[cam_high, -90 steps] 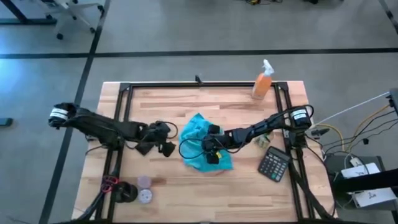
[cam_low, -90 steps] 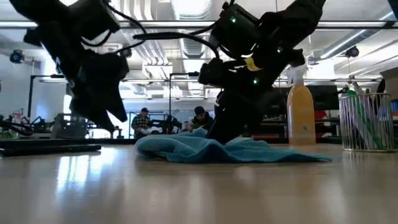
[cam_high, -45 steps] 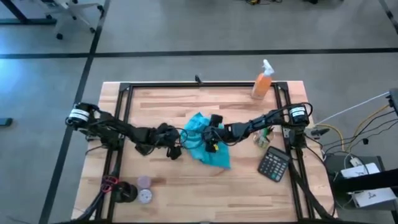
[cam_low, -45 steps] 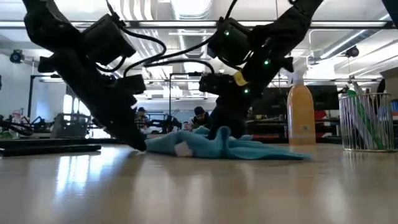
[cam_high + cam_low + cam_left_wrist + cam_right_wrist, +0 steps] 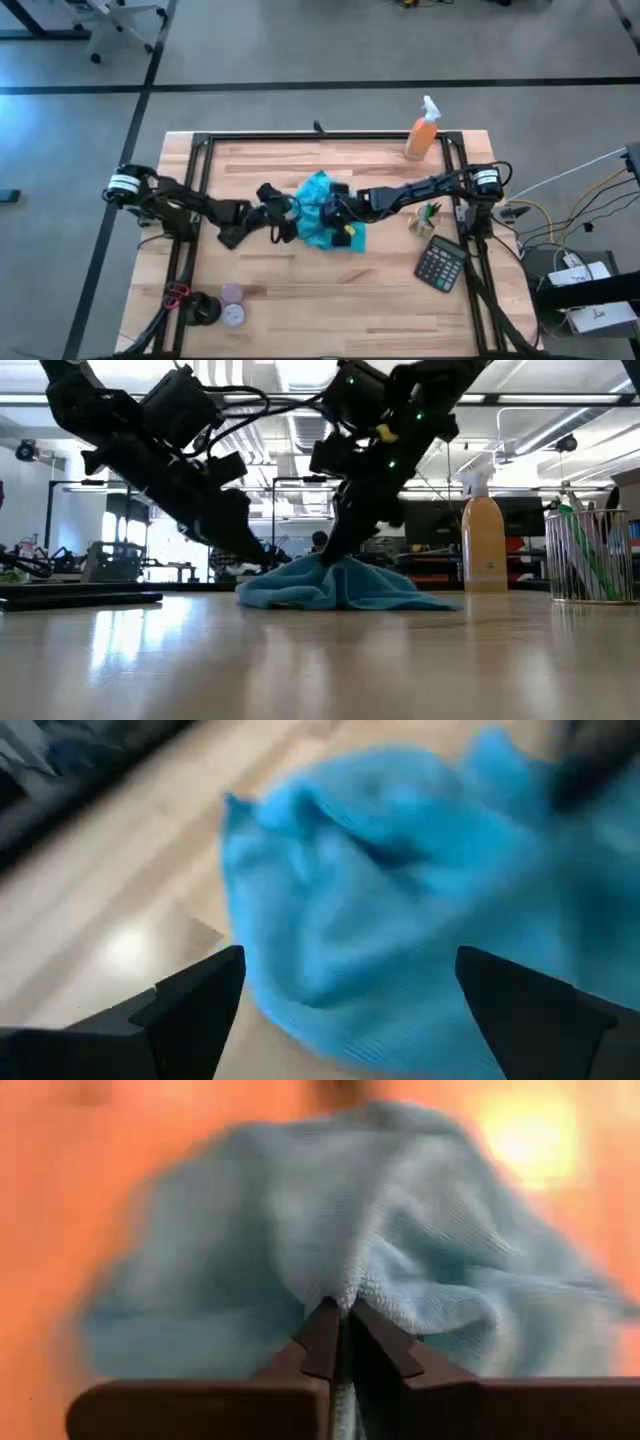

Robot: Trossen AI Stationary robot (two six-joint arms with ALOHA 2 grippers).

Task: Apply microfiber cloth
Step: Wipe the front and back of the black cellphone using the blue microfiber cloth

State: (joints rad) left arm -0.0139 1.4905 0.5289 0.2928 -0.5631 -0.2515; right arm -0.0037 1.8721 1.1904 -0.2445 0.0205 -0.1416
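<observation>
My right claw [image 5: 340, 1325] is pinched on a fold of the microfiber cloth [image 5: 322, 207], which looks limp and light, so I'd take it by an edge with my left claw [image 5: 345, 995], spread wide beside it.

the cloth [image 5: 322, 208] looks like soft turquoise microfiber, finely ribbed weave, matt and wrinkly. the table [image 5: 300, 290] is pale wood planks, smooth with a slight sheen. gripper fingers [image 5: 325, 1342] look like matt dark plastic.

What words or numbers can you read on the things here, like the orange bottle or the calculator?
None can be read.
Orange spray bottle: no label text can be made out.
Calculator: its keys are too small to read.
Microfiber cloth: plain, no writing.
</observation>
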